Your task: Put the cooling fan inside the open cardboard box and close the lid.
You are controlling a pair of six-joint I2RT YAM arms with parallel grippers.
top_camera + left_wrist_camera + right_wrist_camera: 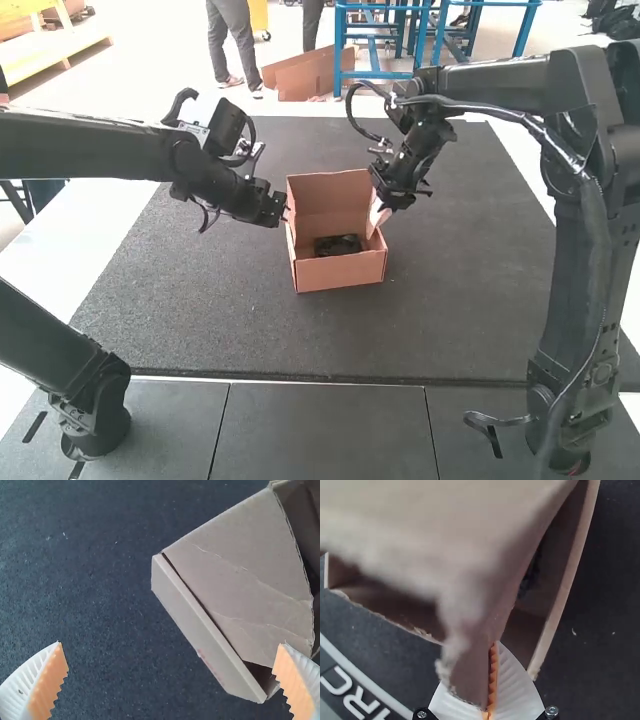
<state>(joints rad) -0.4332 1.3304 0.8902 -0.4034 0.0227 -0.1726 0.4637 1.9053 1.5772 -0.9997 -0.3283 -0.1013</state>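
High view: cooling fan [338, 244] sits inside the cardboard box [340, 270]. The right gripper [385, 208] pinches a side flap [470, 555]; the left gripper [276, 208] is spread alongside. That flap seems light, stiff, creasable: grip its free edge.

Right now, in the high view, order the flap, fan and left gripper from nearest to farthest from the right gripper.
1. flap: held by the right gripper.
2. fan: inside the box.
3. left gripper: at the box's other side.
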